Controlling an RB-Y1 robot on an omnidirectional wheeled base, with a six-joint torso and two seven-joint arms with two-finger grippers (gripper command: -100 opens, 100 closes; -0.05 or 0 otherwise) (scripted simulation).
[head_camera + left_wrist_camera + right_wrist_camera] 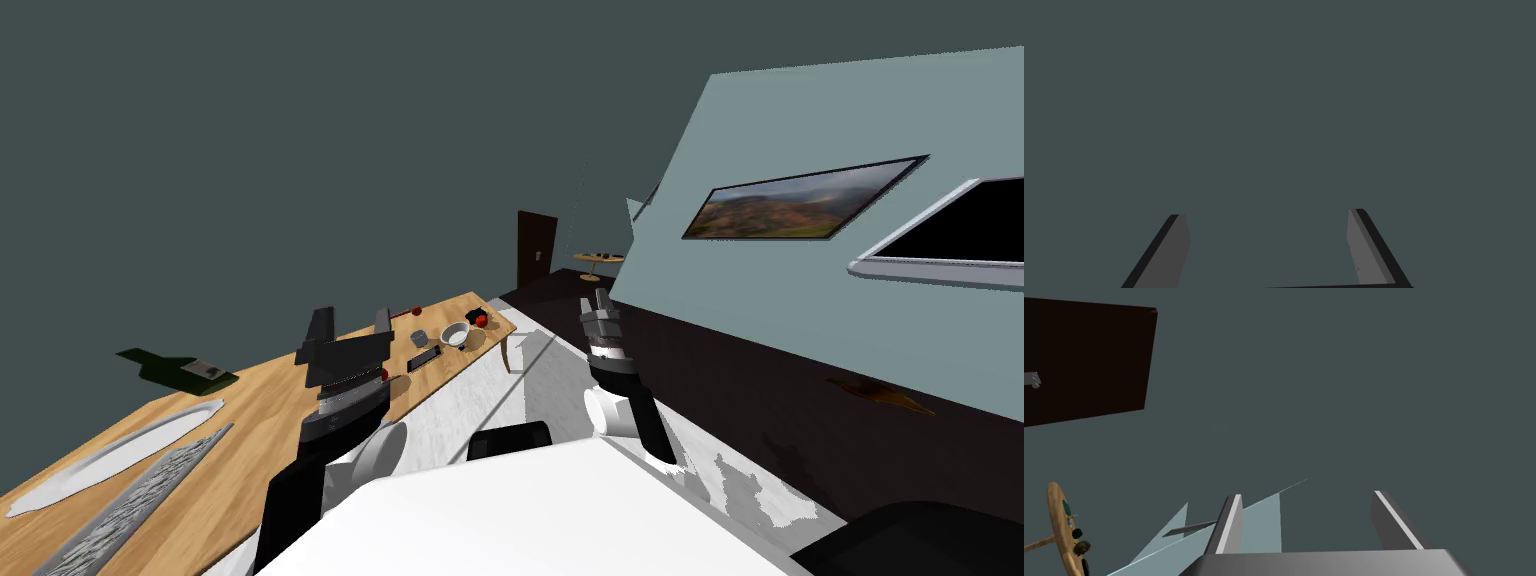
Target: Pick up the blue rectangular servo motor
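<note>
1. Your left end effector [350, 328] hovers over the light wooden worktop [260, 400], fingers spread and empty. The right end effector [599, 300], at its 3 o'clock, is also spread.
2. The servo motor is not the small grey cup [420, 337] at the left end effector's 3 o'clock, just beside the white round bowl [455, 334].
3. Pitch the wrist down and straddle the servo motor's narrow sides.
4. Count: one grey cup, one bowl, one white oval plate [110, 455], one dark green bottle [170, 370].

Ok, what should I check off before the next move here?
1. Left gripper open and empty: ok.
2. Right gripper open and empty: ok.
3. Servo motor located: cannot tell; nothing plainly blue near the bowl on the wooden table.
4. Left gripper aimed at the table: not ok; it faces a flat dark grey wall.
5. Right gripper over the table: not ok; it hangs off to its side.
</note>
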